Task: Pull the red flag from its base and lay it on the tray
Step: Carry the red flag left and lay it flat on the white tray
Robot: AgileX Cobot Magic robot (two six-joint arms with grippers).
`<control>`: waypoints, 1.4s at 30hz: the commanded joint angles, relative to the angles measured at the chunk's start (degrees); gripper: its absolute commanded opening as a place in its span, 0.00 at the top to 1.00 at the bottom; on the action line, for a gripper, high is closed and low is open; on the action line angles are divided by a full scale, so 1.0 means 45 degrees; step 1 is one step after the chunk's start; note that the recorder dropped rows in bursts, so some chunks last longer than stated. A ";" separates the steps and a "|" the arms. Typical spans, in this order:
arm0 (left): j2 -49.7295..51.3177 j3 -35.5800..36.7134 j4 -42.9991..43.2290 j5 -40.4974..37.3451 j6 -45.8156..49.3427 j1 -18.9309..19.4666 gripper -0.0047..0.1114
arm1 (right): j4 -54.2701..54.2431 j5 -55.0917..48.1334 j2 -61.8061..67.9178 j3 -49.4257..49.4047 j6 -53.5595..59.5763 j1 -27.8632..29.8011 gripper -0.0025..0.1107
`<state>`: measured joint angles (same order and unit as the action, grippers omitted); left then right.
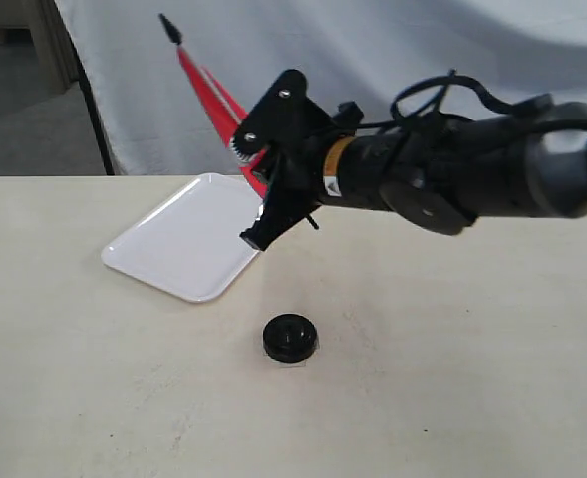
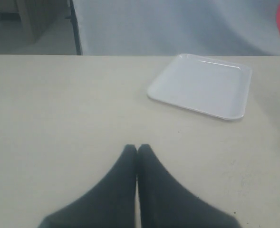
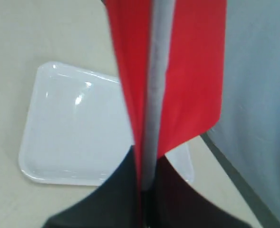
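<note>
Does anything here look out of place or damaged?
Nothing looks damaged. The red flag is off its base, held tilted by the right tool near the tray.

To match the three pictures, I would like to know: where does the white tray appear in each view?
Exterior view: tray left of centre on the table, beyond the base.
Left wrist view: tray beyond the shut left gripper, near the table's far edge.
Right wrist view: tray behind the red flag, which partly hides it.
Shared landmark: the pale backdrop cloth behind the table.
</note>
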<state>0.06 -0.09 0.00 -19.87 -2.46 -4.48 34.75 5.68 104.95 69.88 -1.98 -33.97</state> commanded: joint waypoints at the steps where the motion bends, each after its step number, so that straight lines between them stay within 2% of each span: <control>1: -0.0013 0.0020 0.0000 0.0045 0.0017 -0.0056 0.96 | 0.0016 -0.2445 0.1549 0.2319 0.1961 -0.0355 0.98; 7: -0.0013 0.0020 0.0000 0.0045 0.0017 -0.0056 0.96 | 0.2580 -0.5682 0.4346 0.5718 0.1814 -0.1064 0.98; 13: -0.0013 0.0020 0.0000 0.0045 0.0017 -0.0056 0.96 | 0.7805 -0.9445 0.7310 0.8741 -0.1279 -0.2566 0.98; 15: -0.0013 0.0020 0.0000 0.0045 0.0017 -0.0056 0.96 | 0.8750 -1.0382 0.8214 0.9695 -0.1799 -0.2857 0.98; 20: -0.0013 0.0020 0.0000 0.0045 0.0017 -0.0056 0.96 | 0.9155 -1.2199 1.0333 1.2560 -0.1697 -0.2919 0.98; 25: -0.0013 0.0020 0.0000 0.0045 0.0017 -0.0056 0.96 | 1.0341 -1.2929 1.1942 1.4554 -0.1697 -0.2986 0.98; 34: -0.0013 0.0020 0.0000 0.0045 0.0017 -0.0056 0.96 | 1.0129 -1.2663 1.2156 1.4813 -0.2194 -0.3011 0.98; 36: -0.0013 0.0020 0.0000 0.0045 0.0017 -0.0056 0.96 | 1.0129 -1.2713 1.2156 1.4813 -0.2190 -0.3061 0.93; 37: -0.0013 0.0020 0.0000 0.0045 0.0017 -0.0056 0.96 | 1.0129 -1.2826 1.2133 1.4813 -0.2190 -0.3124 0.79; 38: -0.0013 0.0020 0.0000 0.0045 0.0017 -0.0056 0.96 | 1.0129 -1.2962 1.2133 1.4813 -0.2190 -0.3152 0.70; 39: -0.0013 0.0020 0.0000 0.0045 0.0017 -0.0056 0.96 | 1.0129 -1.3141 1.2133 1.4813 -0.2190 -0.3240 0.52; 41: -0.0013 0.0020 0.0000 0.0045 0.0017 -0.0056 0.96 | 0.9956 -1.3315 1.2086 1.4813 -0.2190 -0.3432 0.31; 42: -0.0013 0.0020 0.0000 0.0045 0.0017 -0.0056 0.96 | 0.9846 -1.3347 1.2020 1.4813 -0.2190 -0.3436 0.30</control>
<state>0.06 -0.09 0.00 -19.87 -2.46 -4.48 79.99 -53.22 159.50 136.30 -11.50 -49.01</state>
